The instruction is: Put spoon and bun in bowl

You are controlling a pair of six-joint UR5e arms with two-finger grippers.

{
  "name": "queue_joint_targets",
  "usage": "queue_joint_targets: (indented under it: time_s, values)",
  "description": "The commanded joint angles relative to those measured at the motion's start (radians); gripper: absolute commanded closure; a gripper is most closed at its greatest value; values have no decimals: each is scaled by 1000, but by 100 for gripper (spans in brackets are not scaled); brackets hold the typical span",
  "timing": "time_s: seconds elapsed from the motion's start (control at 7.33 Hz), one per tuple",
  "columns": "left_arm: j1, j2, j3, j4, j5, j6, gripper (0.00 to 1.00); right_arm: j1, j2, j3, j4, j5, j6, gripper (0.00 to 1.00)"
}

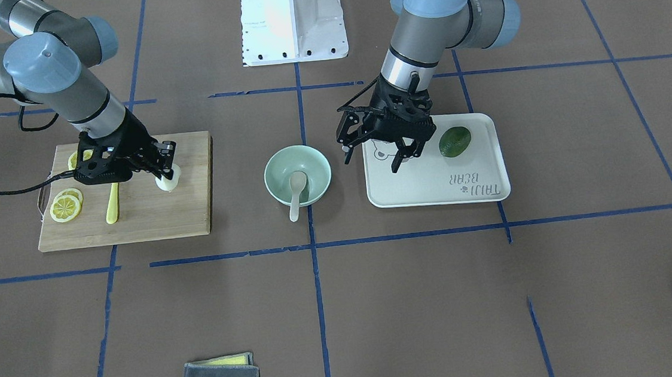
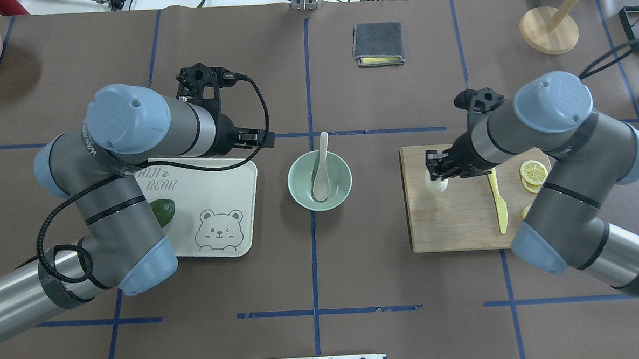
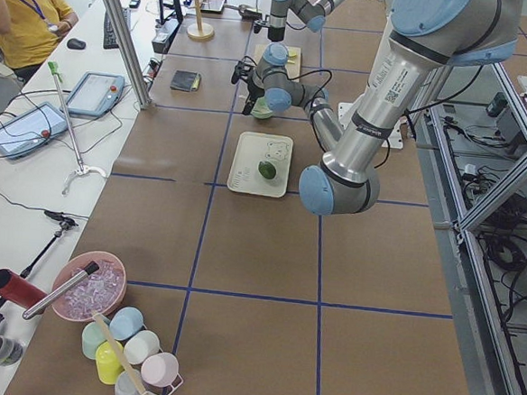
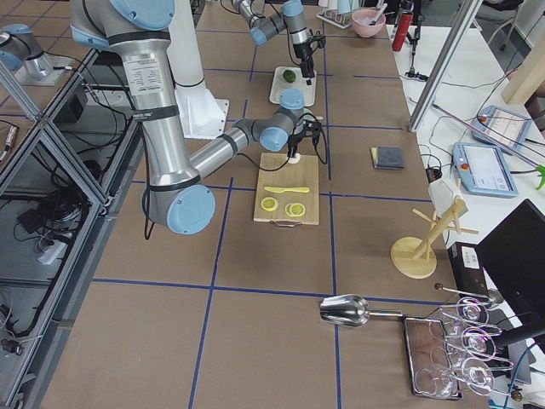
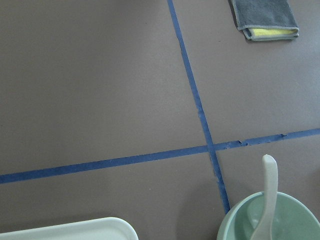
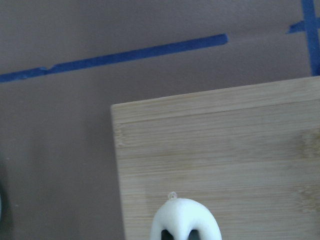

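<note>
Well, the spoon [image 1: 296,190] is lying in the bowl [image 1: 277,170] at mid-tabletop, its handle resting over the rim toward the edge away from the robot. Over by the tabletop's right edge, the right jaws are clenched on the bun [image 1: 168,185], at the corner of the cutting board [image 1: 152,215] nearest the bowl. The left jaws hang spread wide over the tray [image 1: 432,188], toward the left edge.
</note>
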Motion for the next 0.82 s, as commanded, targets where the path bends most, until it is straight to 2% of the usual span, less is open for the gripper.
queue_joint_targets:
  time_s: [0.0, 0.14, 0.27, 0.41, 0.55, 0.68]
  values:
    - [-31, 9, -53, 0, -5, 10, 5, -48, 228, -43, -116, -57, 162, 100]
    - [-41, 9, -63, -1, -6, 10, 5, -74, 323, -105, -115, -91, 222, 100]
    - [-57, 9, -64, -1, -6, 10, 5, -101, 357, -139, -112, -99, 224, 100]
    - [-61, 9, -70, -1, -6, 10, 4, -129, 363, -146, -92, -165, 225, 100]
    - [-61, 9, -70, -1, -6, 10, 2, -140, 373, -165, -77, -206, 240, 82]
    - [-60, 9, -70, -1, -6, 5, 2, -149, 417, -220, -76, -223, 338, 1]
